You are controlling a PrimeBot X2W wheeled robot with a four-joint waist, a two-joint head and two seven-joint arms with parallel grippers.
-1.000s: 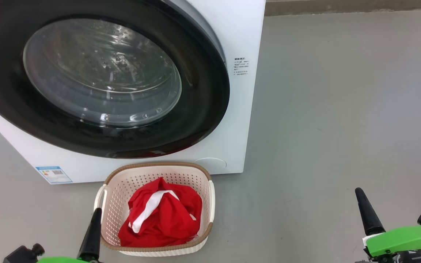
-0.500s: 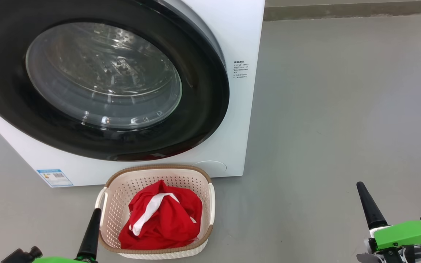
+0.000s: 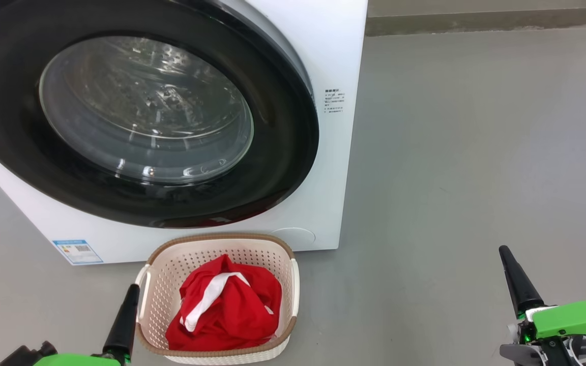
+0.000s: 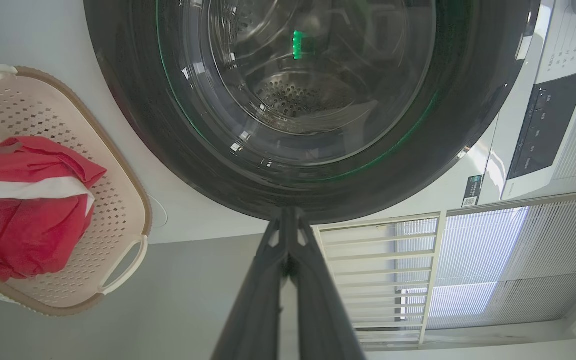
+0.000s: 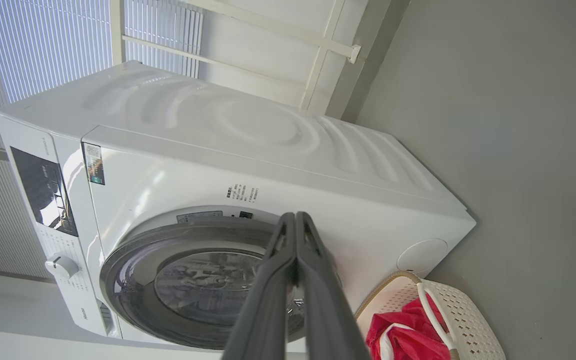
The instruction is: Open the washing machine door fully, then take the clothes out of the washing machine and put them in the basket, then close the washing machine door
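The washing machine door (image 3: 145, 109) sat shut against the white washing machine (image 3: 326, 46) in the upper left of the head view. At lower centre the basket (image 3: 293, 284) stood on the grey floor (image 3: 476, 152), the red clothes (image 3: 227, 312) heaped inside. The left hand (image 3: 133, 290) at lower left, beside the basket, and the right hand (image 3: 504, 251) at lower right were both closed and empty

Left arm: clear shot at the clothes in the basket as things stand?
Probably yes. The left gripper sits just outside the left handle of the basket, the clothes lie uncovered in its open top, and nothing stands between them. Its jaws are shut, so it would need to open first.
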